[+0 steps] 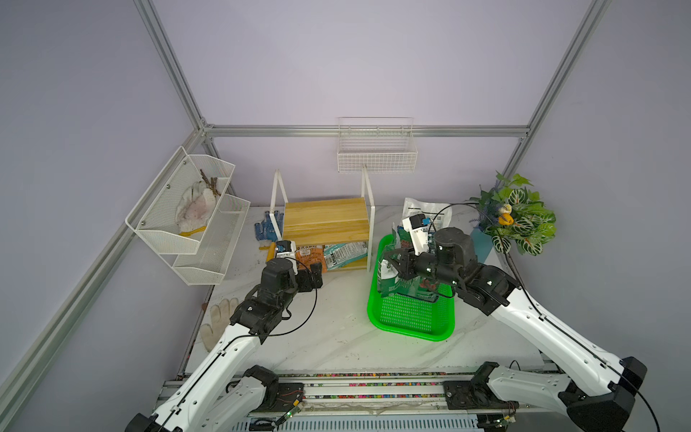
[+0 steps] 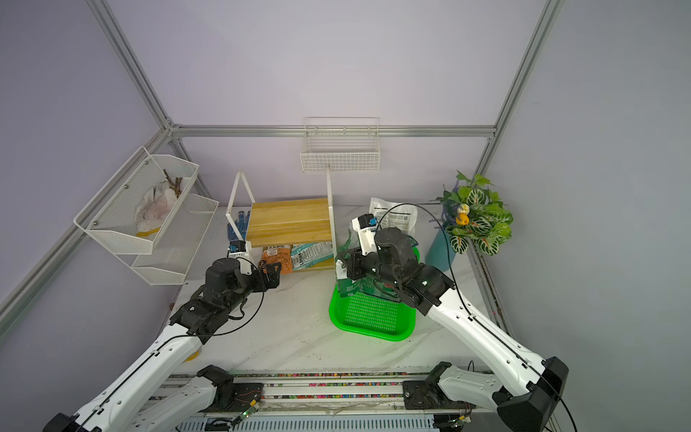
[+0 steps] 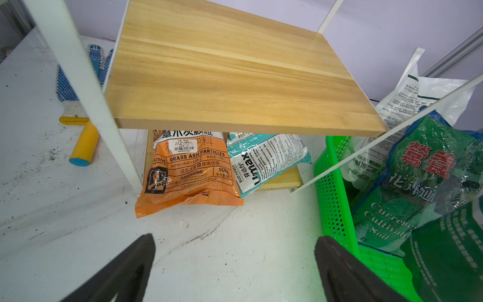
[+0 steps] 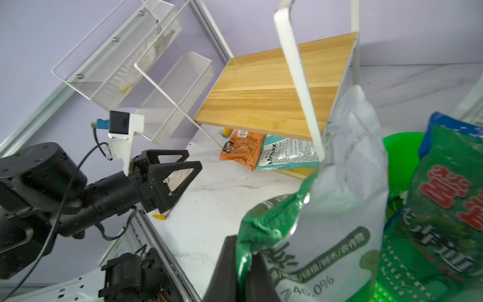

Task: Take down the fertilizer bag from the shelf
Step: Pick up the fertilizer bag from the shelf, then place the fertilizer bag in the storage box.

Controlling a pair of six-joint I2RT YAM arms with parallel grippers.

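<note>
Right claw (image 4: 244,272) clamped on green-white fertilizer bag (image 4: 326,198), over green basket (image 1: 411,318); already off shelf (image 1: 325,220). Left claw (image 3: 235,269) wide, empty. Only lowering and release left, apparently.

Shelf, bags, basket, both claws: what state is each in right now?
Shelf: upright, top board bare.
Orange bag: lying on lower board, overhanging front edge.
Teal bag: lying on lower board beside the orange bag.
Green-white bag: held up over the basket.
Basket: on table, holds bags.
Left claw: open, empty.
Right claw: shut on green-white bag.
</note>
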